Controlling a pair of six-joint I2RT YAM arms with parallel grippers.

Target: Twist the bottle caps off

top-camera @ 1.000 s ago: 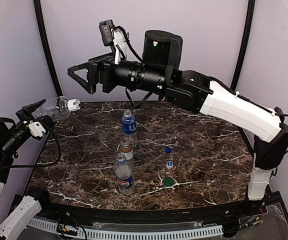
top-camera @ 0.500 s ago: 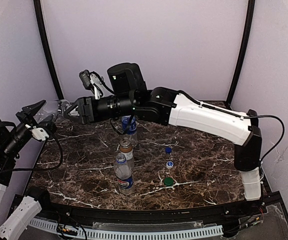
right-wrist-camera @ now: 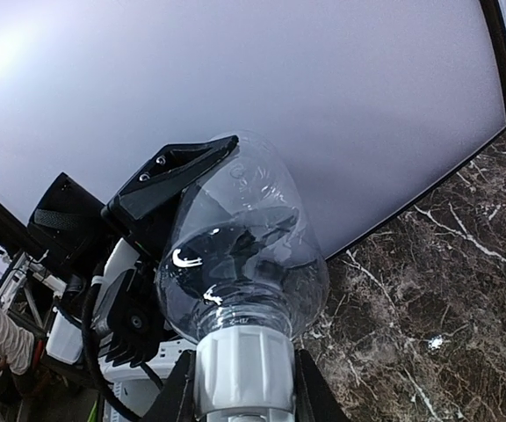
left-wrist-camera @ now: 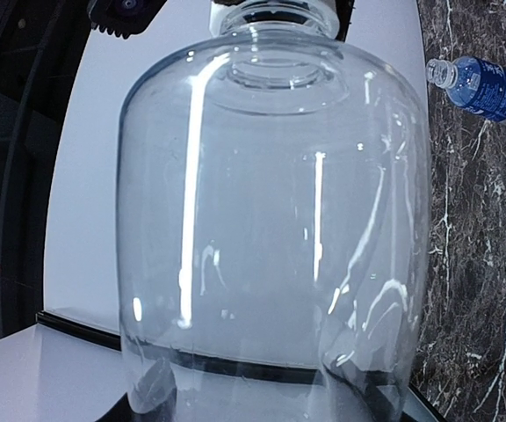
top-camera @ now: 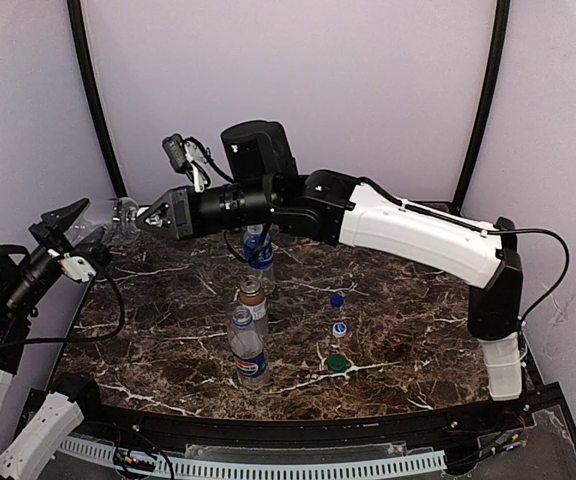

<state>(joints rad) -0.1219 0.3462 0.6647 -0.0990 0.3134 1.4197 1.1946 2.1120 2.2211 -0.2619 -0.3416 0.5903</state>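
1. The left tool (top-camera: pixel 84 233) is clenching the plain clear bottle (left-wrist-camera: pixel 271 246) by its body, holding it sideways in the air.
2. The right tool (top-camera: pixel 150 219) is pinching the white cap (right-wrist-camera: pixel 242 369), straight across from the left tool.
3. Likely risk: the thin bottle may be twisting or buckling inside the left tool while the cap is turning, so the thread never frees.
4. Below the right tool, the dark marble bench (top-camera: pixel 418 330) is carrying three uncapped bottles (top-camera: pixel 247 350) and loose caps (top-camera: pixel 337 364); pale walls (top-camera: pixel 368 90) are enclosing it.
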